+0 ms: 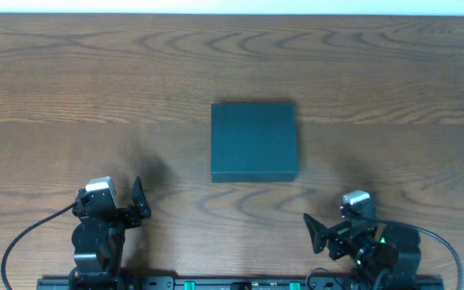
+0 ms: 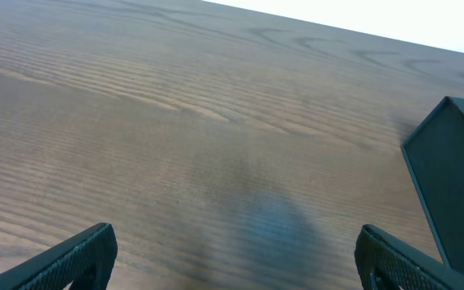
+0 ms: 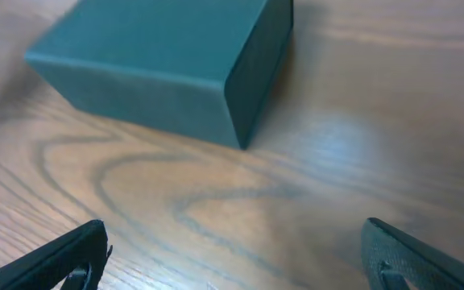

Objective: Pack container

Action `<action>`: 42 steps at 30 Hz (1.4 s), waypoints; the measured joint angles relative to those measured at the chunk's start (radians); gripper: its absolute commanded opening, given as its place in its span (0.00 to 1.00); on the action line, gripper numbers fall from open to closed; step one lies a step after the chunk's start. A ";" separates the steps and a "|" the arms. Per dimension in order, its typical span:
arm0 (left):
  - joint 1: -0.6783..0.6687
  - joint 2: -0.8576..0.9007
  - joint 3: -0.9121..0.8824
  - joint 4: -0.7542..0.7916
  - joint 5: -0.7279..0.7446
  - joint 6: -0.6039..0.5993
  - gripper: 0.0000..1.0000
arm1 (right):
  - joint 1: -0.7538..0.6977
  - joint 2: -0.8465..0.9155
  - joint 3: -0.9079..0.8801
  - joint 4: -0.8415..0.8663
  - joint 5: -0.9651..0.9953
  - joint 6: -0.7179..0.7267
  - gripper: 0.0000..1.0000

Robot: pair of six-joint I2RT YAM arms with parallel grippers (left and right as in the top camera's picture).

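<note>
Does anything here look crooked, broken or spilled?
Nothing stands out. The container sits closed and flat on the table, with no visible damage. The left pincer and right pincer are open, clear of it.

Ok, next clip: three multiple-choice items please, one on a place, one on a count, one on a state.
1. Where is the dark teal-green matte cardboard-like box? A) mid-table on the wooden table, clear of both arms; B) at the near left corner; C) overhanging the far edge.
2. How many boxes show? A) three; B) one; C) two.
3. How are the left gripper and right gripper? A) both shut; B) one shut on the box; C) both open, empty.
Key: 1 A, bare wood surrounds it overhead; 2 B, every view shows the same box; 3 C, each wrist view shows fingers wide apart over bare table.
</note>
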 measured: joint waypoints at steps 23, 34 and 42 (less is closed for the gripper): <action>0.000 0.000 0.000 0.000 0.000 0.000 0.95 | 0.052 0.000 -0.045 0.029 0.002 0.000 0.99; 0.000 0.000 0.000 0.000 0.000 0.000 0.95 | 0.052 0.000 -0.045 0.029 0.002 0.000 0.99; 0.000 0.000 0.000 0.000 0.000 0.000 0.95 | 0.052 0.000 -0.045 0.029 0.002 0.000 0.99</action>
